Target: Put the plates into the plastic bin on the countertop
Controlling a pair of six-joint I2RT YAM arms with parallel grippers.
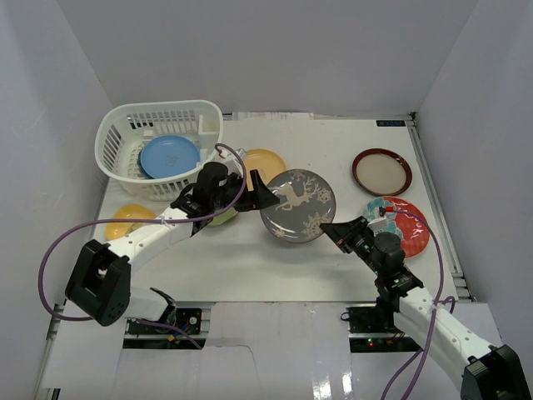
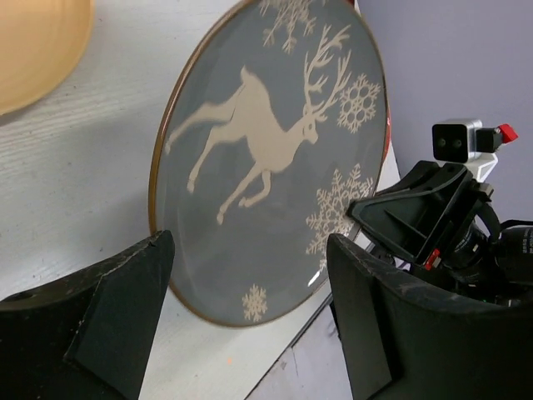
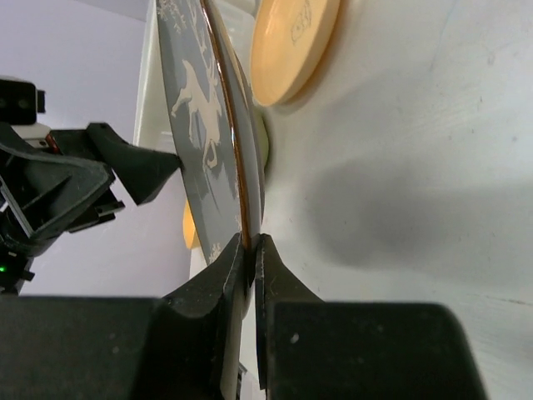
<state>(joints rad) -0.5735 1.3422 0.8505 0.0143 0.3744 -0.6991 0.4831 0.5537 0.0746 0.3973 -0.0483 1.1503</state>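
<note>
**Two grippers at one deer plate**

One dish, the grey deer plate [image 1: 298, 205], was tilted steeply over the countertop [image 1: 241, 258]. Its rim was pinched between the closed fingers of the right gripper [image 3: 250, 250]. The left gripper [image 2: 248, 246] stood at the opposite edge with its jaws spread wide; whether its pads touched the rim was unclear. The light blue plate [image 1: 169, 155] lay inside the plastic bin [image 1: 112, 125] at the far left corner. The yellow plate [image 1: 265, 160] lay flat just behind the grey one.
</note>
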